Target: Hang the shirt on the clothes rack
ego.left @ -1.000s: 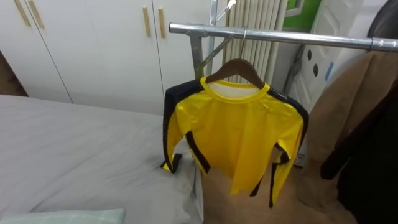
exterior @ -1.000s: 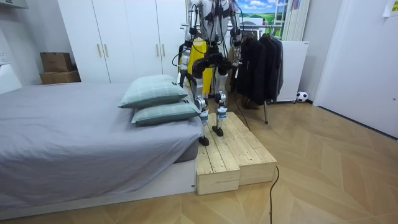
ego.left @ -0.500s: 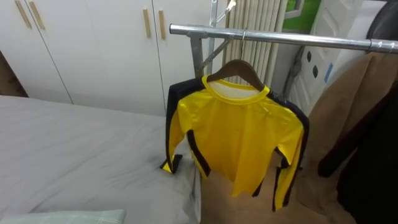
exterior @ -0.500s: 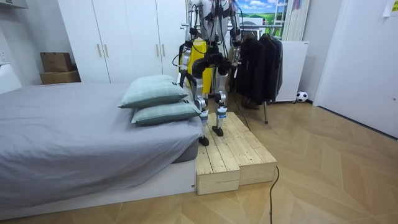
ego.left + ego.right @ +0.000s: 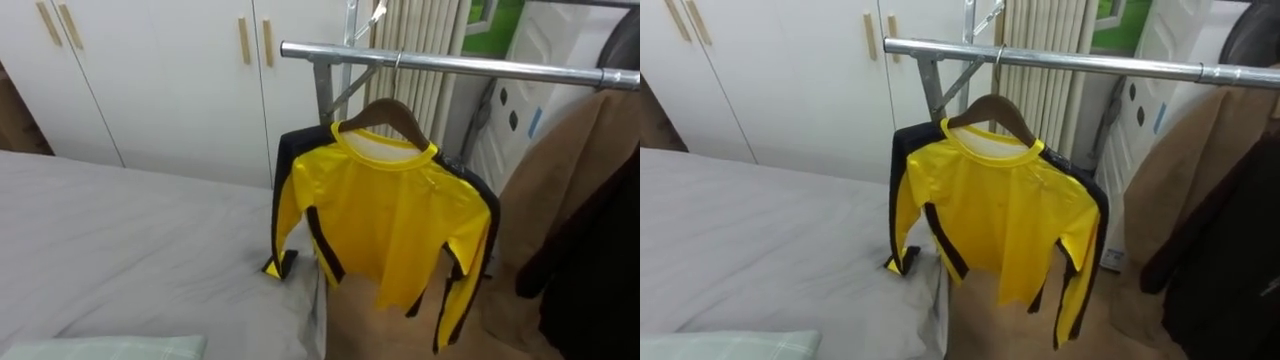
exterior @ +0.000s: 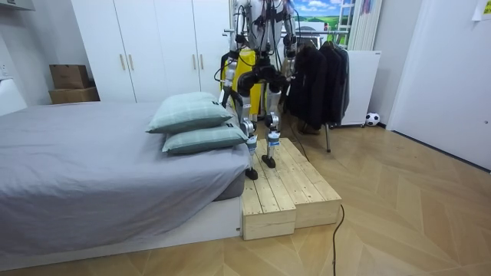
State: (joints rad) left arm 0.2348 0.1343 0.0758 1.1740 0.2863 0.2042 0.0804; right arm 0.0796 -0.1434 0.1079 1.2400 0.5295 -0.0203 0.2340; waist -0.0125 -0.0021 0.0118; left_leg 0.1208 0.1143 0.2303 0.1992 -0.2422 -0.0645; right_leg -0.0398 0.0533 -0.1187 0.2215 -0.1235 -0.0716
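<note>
Yellow shirt (image 5: 385, 220) hangs below rail (image 5: 480, 65) | judged light, limp, slippery | hold by hanger (image 5: 385, 108) under rail | left hand (image 6: 228, 74), right hand (image 6: 289, 67): grasp cannot tell

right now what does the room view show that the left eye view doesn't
The room view takes in the robot standing on a wooden platform beside the bed, with cardboard boxes by the wall and a ball on the floor. The left eye view gives close detail: the wooden hanger hooked over the metal rail, the shirt's black sleeve stripes, and a curtain behind. Both show the yellow shirt hanging, the grey bed and the white wardrobe.
</note>
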